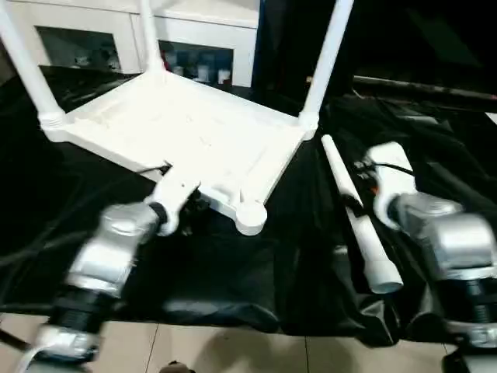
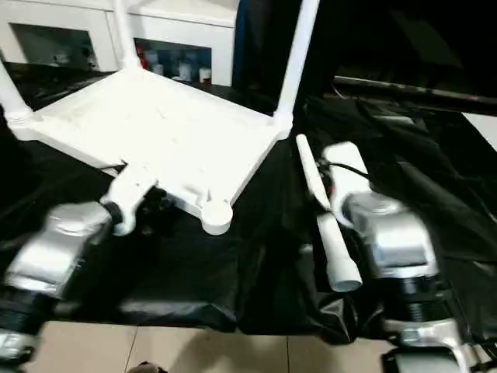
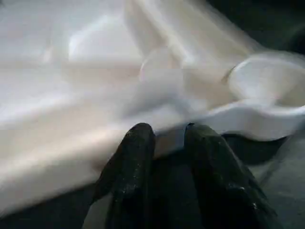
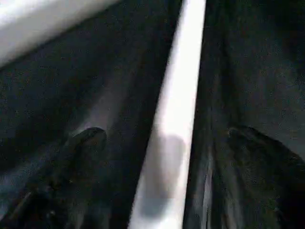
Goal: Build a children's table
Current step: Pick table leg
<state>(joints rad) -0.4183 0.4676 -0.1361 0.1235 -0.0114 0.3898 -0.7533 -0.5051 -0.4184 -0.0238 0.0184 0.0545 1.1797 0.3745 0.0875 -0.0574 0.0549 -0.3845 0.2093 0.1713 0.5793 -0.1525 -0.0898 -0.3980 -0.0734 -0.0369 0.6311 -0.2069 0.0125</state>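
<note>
Head views, table top: white children's table (image 1: pixel 186 132) lying upside down on the black cloth (image 1: pixel 233 272), ribbed underside up, three legs standing up from the corner sockets.
Head views, near corner: round socket (image 1: pixel 251 215) empty, turned toward the robot.
Head views, loose leg: fourth white leg (image 1: pixel 359 214) lying flat on the cloth, to the right of the table top, apart from it, one end near the far right corner, open end toward the robot.
Head views, left arm: silver forearm reaching to the near edge of the table top, white wrist just left of the empty socket.
Head views, right arm: silver forearm and white wrist right beside the loose leg, over its middle stretch.
Head views, background: white glass-door cabinet (image 1: pixel 116 39) behind the draped table; pale floor tiles (image 1: pixel 233 350) at the near edge.
Left wrist view, left gripper (image 3: pixel 169 138): black fingers (image 3: pixel 136 157) close together, narrow gap between them, tips at the rim of the table top next to the socket; cannot tell whether the rim is pinched.
Right wrist view, right gripper (image 4: pixel 164 136): fingers (image 4: pixel 83 143) spread wide, one on each side of the loose leg, neither touching it, leg running straight between them over the black cloth.
</note>
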